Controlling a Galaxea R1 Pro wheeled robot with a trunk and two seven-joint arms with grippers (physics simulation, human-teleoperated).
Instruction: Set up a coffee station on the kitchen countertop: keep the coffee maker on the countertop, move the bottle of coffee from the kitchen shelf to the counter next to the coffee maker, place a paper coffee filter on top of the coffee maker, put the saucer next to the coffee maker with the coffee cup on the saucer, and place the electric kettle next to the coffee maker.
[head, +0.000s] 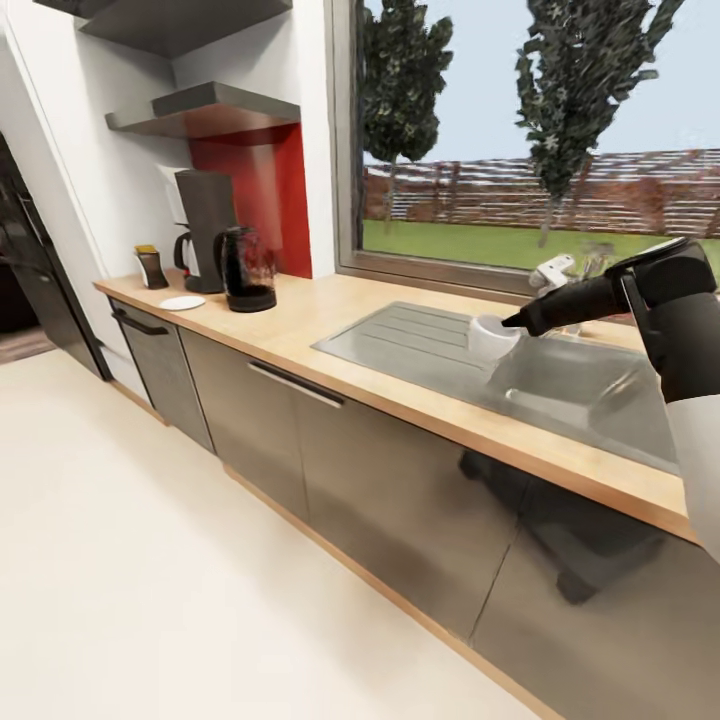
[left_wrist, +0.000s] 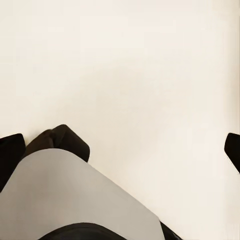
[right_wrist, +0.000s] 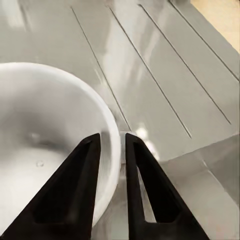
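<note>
The right gripper (right_wrist: 112, 150) pinches the rim of the small white coffee cup (head: 492, 337), one finger inside and one outside, over the grey metal sink (head: 420, 345). It holds only a thin edge, so the cup could slip out on the way to the small round white saucer (head: 182, 302) by the black coffee maker (head: 205, 230). The left gripper is open

1. Daylight pours through the window (head: 540, 140) ahead of me, bright and even.
2. Glare streaks the steel sink (right_wrist: 165, 75) beneath my right gripper (right_wrist: 112, 145).
3. Glossy cabinet fronts (head: 400, 480) show dark reflections; everything looks slightly soft.
</note>
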